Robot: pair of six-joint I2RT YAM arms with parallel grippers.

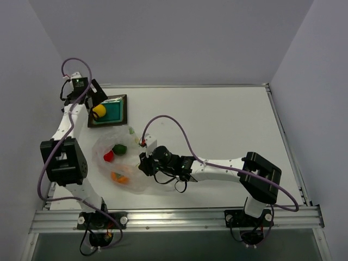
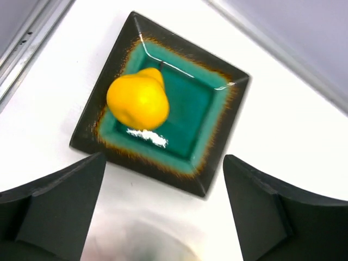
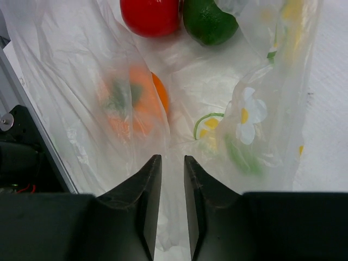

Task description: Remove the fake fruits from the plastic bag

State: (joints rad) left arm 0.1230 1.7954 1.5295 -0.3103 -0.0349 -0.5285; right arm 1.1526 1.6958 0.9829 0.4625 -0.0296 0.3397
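The yellow fruit [image 2: 137,100] lies in the dark-framed teal tray [image 2: 216,154], also seen in the top view [image 1: 99,111]. My left gripper [image 2: 163,212] hovers open and empty high above the tray's left edge. The clear plastic bag [image 1: 130,185] lies crumpled at the front left. It holds the dark green fruit [image 1: 119,148], the red fruit [image 1: 108,156] and the orange fruit [image 1: 119,176]. My right gripper [image 3: 172,163] is shut on a fold of the bag [image 3: 70,98] at its near edge. The red [image 3: 150,15], green [image 3: 209,22] and orange [image 3: 157,92] fruits lie ahead of its fingers.
The tray [image 1: 123,109] sits at the table's back left, close to the left rail. The bag has a flower print [image 3: 247,117] on its right side. White tabletop [image 1: 228,125] stretches to the right of the bag and tray.
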